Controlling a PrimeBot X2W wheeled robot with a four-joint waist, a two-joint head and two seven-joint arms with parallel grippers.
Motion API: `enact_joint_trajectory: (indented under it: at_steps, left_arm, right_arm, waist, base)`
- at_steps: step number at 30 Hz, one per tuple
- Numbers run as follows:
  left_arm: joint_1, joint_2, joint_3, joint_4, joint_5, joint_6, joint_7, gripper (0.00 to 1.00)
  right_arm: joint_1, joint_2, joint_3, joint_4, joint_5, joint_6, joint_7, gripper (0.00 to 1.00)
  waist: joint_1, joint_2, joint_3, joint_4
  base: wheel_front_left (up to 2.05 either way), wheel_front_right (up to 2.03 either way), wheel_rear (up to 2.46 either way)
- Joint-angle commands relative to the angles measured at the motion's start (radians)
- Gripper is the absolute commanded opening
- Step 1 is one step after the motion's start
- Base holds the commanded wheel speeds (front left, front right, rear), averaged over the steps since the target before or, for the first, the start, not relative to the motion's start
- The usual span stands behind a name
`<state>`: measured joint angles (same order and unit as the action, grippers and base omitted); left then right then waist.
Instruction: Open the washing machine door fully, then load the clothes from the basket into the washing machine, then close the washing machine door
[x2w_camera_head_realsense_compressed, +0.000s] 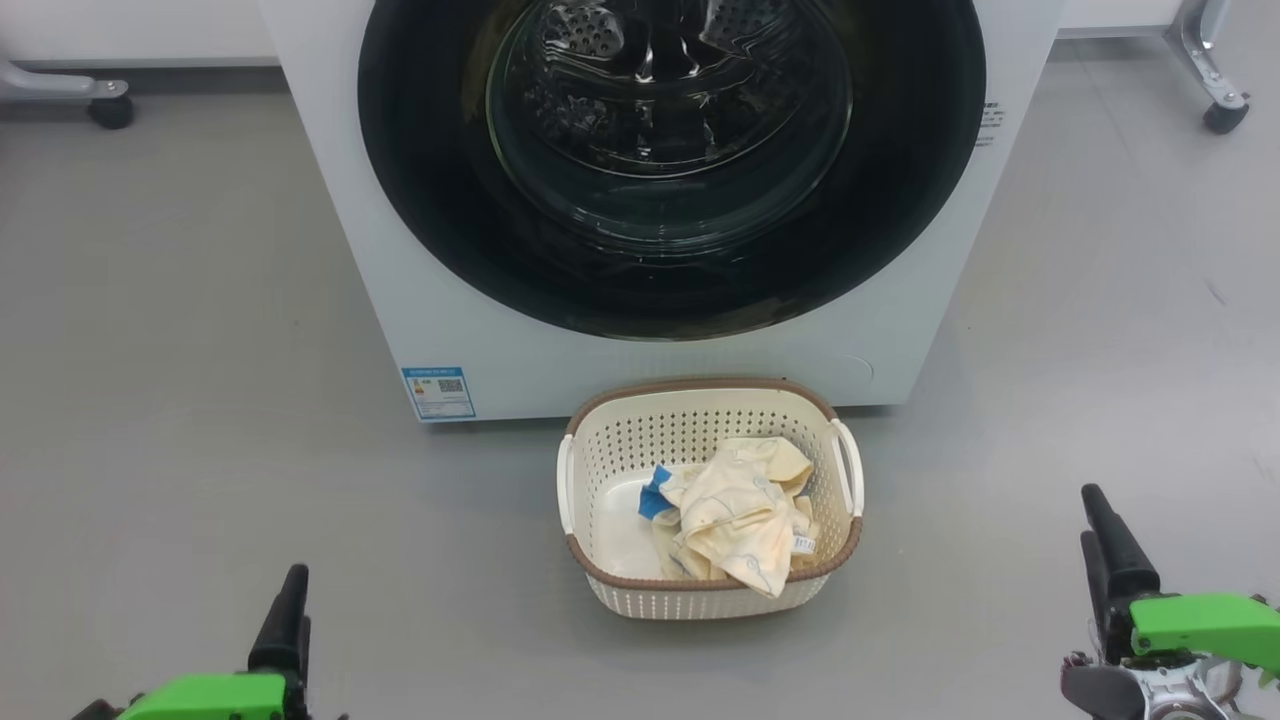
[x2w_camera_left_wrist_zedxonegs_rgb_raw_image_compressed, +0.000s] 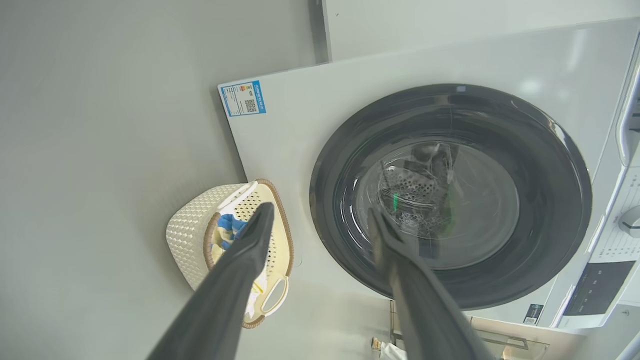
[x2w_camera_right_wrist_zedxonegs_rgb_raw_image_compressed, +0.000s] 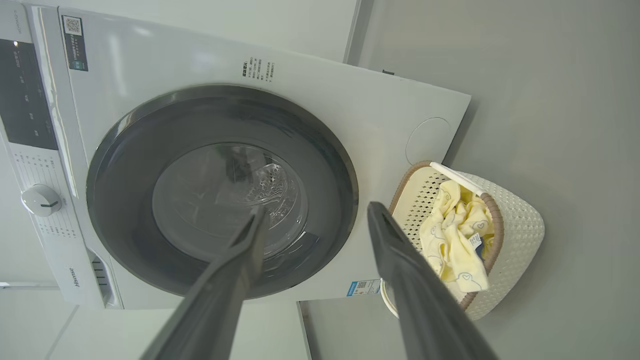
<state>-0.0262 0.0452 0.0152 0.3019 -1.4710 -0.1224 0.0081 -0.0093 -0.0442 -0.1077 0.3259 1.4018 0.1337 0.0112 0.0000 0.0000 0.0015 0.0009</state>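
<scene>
The white washing machine (x2w_camera_head_realsense_compressed: 340, 180) stands ahead with its round black-rimmed door (x2w_camera_head_realsense_compressed: 670, 295) flush against the front, shut. On the floor just before it sits the cream basket (x2w_camera_head_realsense_compressed: 700, 386), holding pale-yellow clothes (x2w_camera_head_realsense_compressed: 735, 510) with a blue patch. My left gripper (x2w_camera_head_realsense_compressed: 290, 600) is low at the left and my right gripper (x2w_camera_head_realsense_compressed: 1095, 520) low at the right, both well short of the basket. In the left wrist view the left gripper (x2w_camera_left_wrist_zedxonegs_rgb_raw_image_compressed: 320, 210) is open and empty, facing the door (x2w_camera_left_wrist_zedxonegs_rgb_raw_image_compressed: 550, 165) and the basket (x2w_camera_left_wrist_zedxonegs_rgb_raw_image_compressed: 190, 235). The right gripper (x2w_camera_right_wrist_zedxonegs_rgb_raw_image_compressed: 316, 207) is likewise open, with the clothes (x2w_camera_right_wrist_zedxonegs_rgb_raw_image_compressed: 455, 240) to its right.
Grey floor surrounds the machine. Wheeled frame legs stand at the back left (x2w_camera_head_realsense_compressed: 110, 110) and back right (x2w_camera_head_realsense_compressed: 1225, 115). A blue label sticker (x2w_camera_head_realsense_compressed: 438, 392) sits low on the washer front. The control panel with a dial (x2w_camera_right_wrist_zedxonegs_rgb_raw_image_compressed: 42, 200) lies above the door.
</scene>
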Motion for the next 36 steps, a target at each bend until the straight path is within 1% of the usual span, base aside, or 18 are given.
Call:
enact_joint_trajectory:
  at_steps: [1,11,23,31,36]
  left_arm:
    - [-0.056,0.018,0.012,-0.040,0.027,-0.002,-0.009,1.00]
    - [-0.063,0.011,0.020,-0.064,0.244,-0.003,-0.038,1.00]
    - [-0.068,0.007,0.012,-0.092,0.461,-0.004,-0.074,1.00]
    - [-0.073,0.012,-0.002,-0.107,0.600,-0.004,-0.097,1.00]
    - [-0.075,0.013,-0.008,-0.113,0.664,-0.005,-0.109,1.00]
  right_arm:
    - [-0.054,-0.026,-0.001,-0.030,-0.027,-0.001,-0.010,1.00]
    - [-0.069,-0.023,-0.012,-0.042,-0.267,-0.001,-0.040,1.00]
    - [-0.073,-0.019,-0.020,-0.064,-0.525,-0.001,-0.076,1.00]
    - [-0.076,-0.013,-0.013,-0.077,-0.672,-0.002,-0.099,1.00]
    - [-0.080,-0.012,-0.008,-0.079,-0.734,-0.002,-0.111,1.00]
  waist:
    - [0.0000,0.0000,0.000,0.001]
    - [0.0000,0.0000,0.003,0.004]
    - [0.0000,0.0000,0.004,0.003]
    - [0.0000,0.0000,0.005,0.000]
    - [0.0000,0.0000,0.004,0.001]
  base:
    - [0.00,0.00,0.00]
    - [0.00,0.00,0.00]
    - [0.00,0.00,0.00]
    - [0.00,0.00,0.00]
    - [0.00,0.00,0.00]
